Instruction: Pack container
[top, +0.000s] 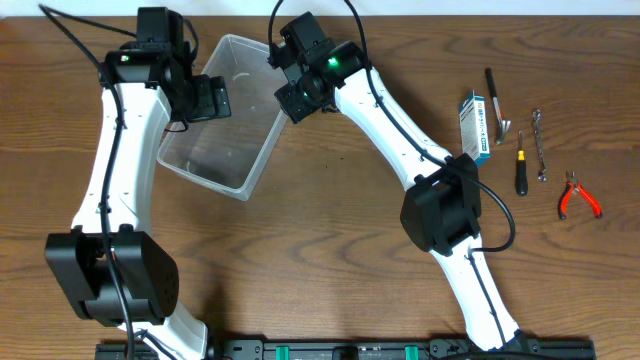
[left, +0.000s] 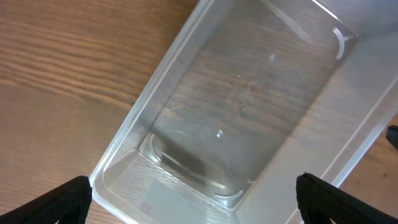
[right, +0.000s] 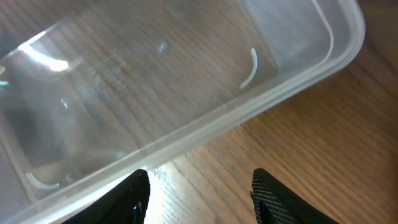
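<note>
The clear plastic container (top: 215, 150) lies empty on the wooden table at the back left. My left gripper (top: 208, 98) is open above its left side; in the left wrist view the fingers (left: 196, 199) spread wide over the container's near end (left: 242, 106). My right gripper (top: 297, 98) is open at the container's right rim; in the right wrist view the fingers (right: 199, 193) hang over bare wood just outside the long rim (right: 205, 124). One finger tip is close to that rim.
At the right of the table lie a small blue-and-white box (top: 474, 125), a dark pen-like tool (top: 496, 95), a black-handled screwdriver (top: 520, 170), a small metal wrench (top: 539, 145) and red-handled pliers (top: 578, 196).
</note>
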